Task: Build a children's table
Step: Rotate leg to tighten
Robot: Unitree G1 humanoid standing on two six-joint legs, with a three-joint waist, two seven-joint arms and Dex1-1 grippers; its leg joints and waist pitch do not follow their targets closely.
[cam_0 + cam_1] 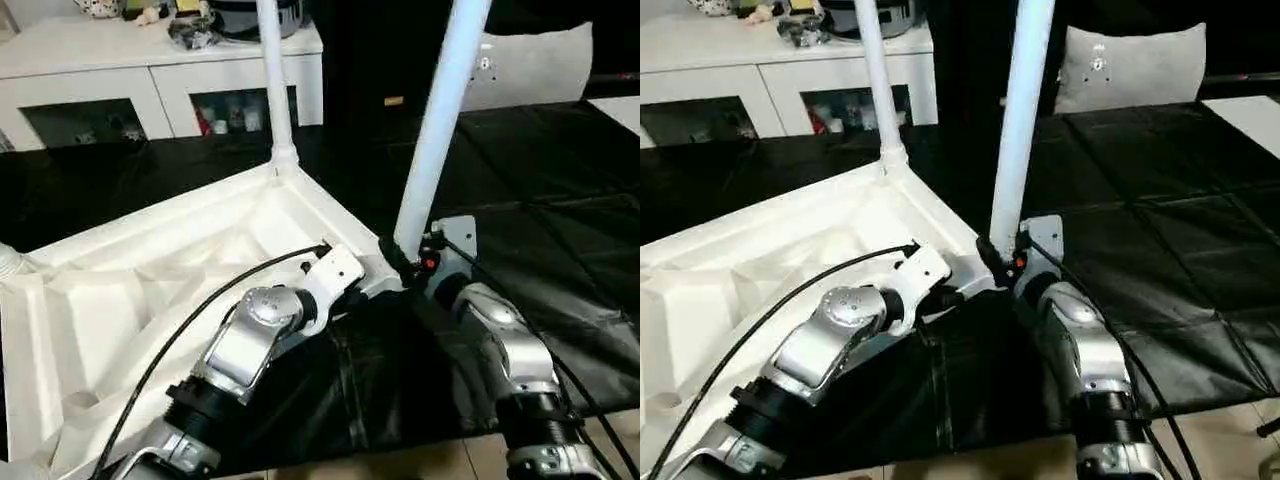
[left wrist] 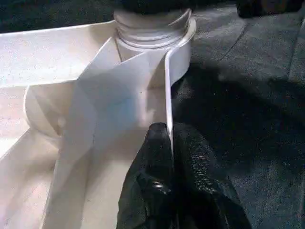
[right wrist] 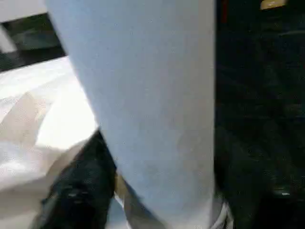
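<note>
Children's table (image 1: 150,280) lies upside down on the black mat (image 1: 560,200), ribbed underside up, and we see two of its white legs standing in corner sockets: the far leg (image 1: 272,70) and the near leg (image 1: 440,120). Our left gripper (image 2: 169,143) pinches the table's thin rim by the near corner socket, fingers pressed together. Our right gripper (image 1: 405,262) straddles the near leg's base, fingers spread either side.

A black quilted mat (image 1: 560,200) covers the work table, with a strip of pale floor (image 1: 400,462) at 6 o'clock. On the mat lies the upturned white table top (image 1: 120,310), ribbed underside up, spreading toward 8 o'clock. At 11 o'clock stands a white cabinet (image 1: 150,70); at 1 o'clock, a grey cushion (image 1: 1130,60).
</note>
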